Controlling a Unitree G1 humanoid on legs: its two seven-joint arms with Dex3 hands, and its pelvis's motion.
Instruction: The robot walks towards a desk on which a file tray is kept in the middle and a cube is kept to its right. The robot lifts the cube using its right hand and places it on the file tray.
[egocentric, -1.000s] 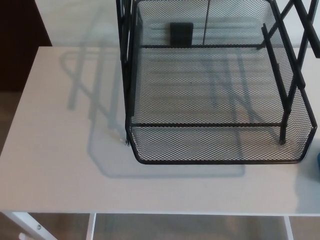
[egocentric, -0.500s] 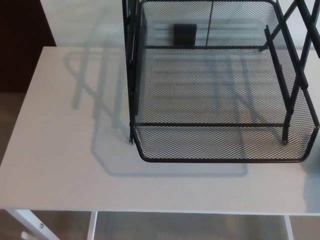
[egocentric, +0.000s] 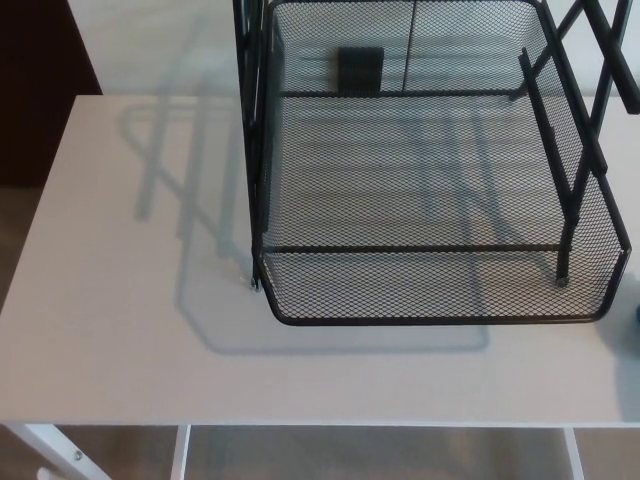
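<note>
Fingers of my left hand and my right hand are out of the picture, so I cannot tell whether they are released, clenched or grasping anything.

At far left a dark brown panel (egocentric: 35, 90) stands behind the corner of the pale table (egocentric: 110, 330), with brown floor (egocentric: 15, 225) below it. A white table leg (egocentric: 48, 445) slants out under the table's near left edge. The left half of the tabletop carries only the grey shadow (egocentric: 190, 250) of a wire frame.

From the middle to the right stands the file tray (egocentric: 430, 320), black mesh with a solid wire rim and black uprights (egocentric: 255, 120) along its left side. It sits square on the table, its front rim near the table's near edge. The mesh bottom lies bare, and the table's pale surface shows through it. A small black rectangle (egocentric: 360, 68) sits at the tray's back wall; I cannot tell whether it is inside the mesh or behind it. Crossed black bars (egocentric: 590, 60) rise at the tray's right side.

At the very right edge, just beside the tray's front right corner, a dark bluish sliver of the cube (egocentric: 637, 314) rests on the table, cut off by the frame and outside the tray.
</note>
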